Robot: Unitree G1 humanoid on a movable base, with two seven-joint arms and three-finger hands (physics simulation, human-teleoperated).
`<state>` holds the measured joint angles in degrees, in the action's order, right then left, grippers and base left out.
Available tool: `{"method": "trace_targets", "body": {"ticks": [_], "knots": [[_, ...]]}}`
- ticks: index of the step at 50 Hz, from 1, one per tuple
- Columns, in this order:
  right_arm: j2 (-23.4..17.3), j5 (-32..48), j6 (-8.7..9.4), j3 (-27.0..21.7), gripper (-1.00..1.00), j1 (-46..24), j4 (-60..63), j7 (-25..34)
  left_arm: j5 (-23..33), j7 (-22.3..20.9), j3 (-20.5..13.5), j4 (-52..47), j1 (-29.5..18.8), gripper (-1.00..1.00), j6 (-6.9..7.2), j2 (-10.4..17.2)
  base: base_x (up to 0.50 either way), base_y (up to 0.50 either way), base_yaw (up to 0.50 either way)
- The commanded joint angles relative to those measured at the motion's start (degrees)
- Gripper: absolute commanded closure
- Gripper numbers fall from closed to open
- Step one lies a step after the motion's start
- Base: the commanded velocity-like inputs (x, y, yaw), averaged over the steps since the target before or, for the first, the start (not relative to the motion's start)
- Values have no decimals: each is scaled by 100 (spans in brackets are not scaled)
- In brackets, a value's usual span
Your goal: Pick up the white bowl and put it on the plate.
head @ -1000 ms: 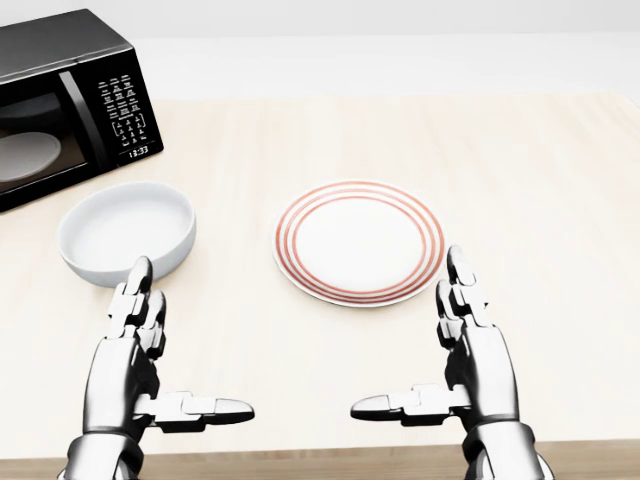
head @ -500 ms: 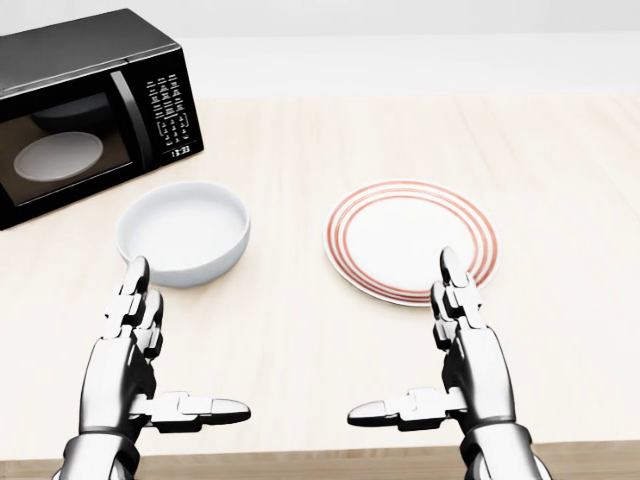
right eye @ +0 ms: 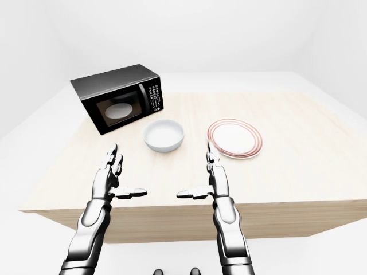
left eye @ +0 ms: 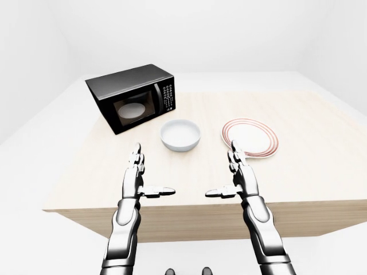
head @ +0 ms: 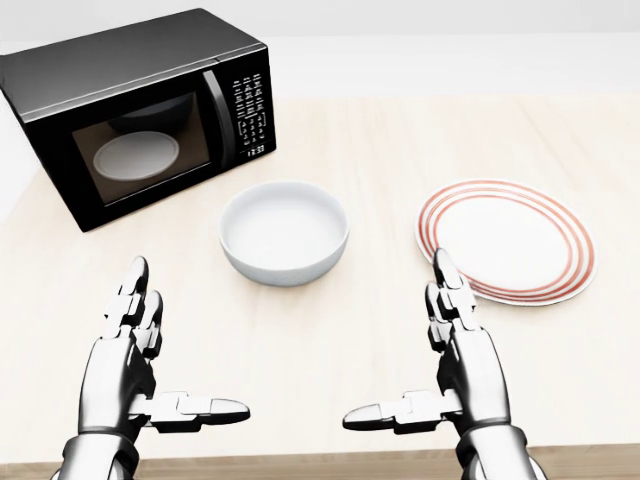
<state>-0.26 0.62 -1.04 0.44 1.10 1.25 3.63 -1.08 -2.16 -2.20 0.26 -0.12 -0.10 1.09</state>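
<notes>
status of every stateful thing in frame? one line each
bowl: upright, empty, on the table, apart from the plate.
plate: flat on the table, empty.
microwave: door shut, white turntable visible inside.
left robot hand: open, holding nothing, over the table's near edge.
right robot hand: open, holding nothing, just short of the plate.

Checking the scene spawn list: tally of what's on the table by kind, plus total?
Black box-shaped microwave: 1
White round bowl: 1
White round plate with red rings: 1
Total: 3, all resting on the light wooden table. A pale round disc shows through the microwave door, not counted separately.
</notes>
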Motion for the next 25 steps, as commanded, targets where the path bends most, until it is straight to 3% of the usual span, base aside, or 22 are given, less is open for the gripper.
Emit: {"method": "trace_targets", "body": {"ticks": [1,8,11,25], "knots": [[4,11,-17,22,-100,2,-13,6,0,0,0,0,0,-100,0,-1,2,45,0],[5,8,9,13,-100,-4,5,-7,0,0,0,0,0,-100,0,-1,1,44,0],[0,20,-85,-22,-100,-77,-173,-63,0,0,0,0,0,-100,0,-1,1,44,0],[26,-211,72,4,-100,-31,-78,43,0,0,0,0,0,-100,0,-1,0,0,0]]}}
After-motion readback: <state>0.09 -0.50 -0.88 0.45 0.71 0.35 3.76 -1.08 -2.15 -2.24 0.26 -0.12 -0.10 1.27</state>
